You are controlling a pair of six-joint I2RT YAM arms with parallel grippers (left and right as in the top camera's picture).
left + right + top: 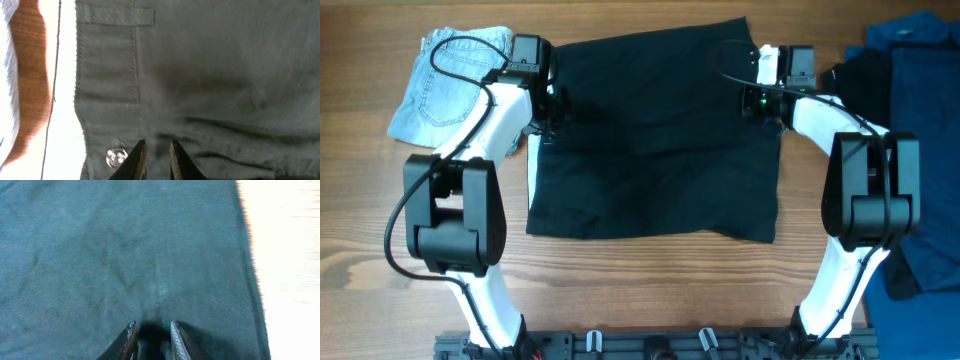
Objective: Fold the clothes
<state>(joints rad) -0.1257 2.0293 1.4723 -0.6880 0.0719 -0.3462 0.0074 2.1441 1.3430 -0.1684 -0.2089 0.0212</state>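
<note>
The wooden table, seen from above, held the black garment flat in the centre, probably only partly folded. Denim shorts lay upper left, and a dark pile at right looked unfolded.

In the left wrist view, the left gripper had narrow jaws beside a snap button; I could not tell if it gripped.

In the right wrist view, the right gripper was also narrow over the cloth, and its grip was equally unclear.

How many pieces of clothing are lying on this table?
4 I can tell apart: a black garment spread in the middle, denim shorts at the far left, and a black piece and blue piece piled at the right. That pile may hide more.
</note>
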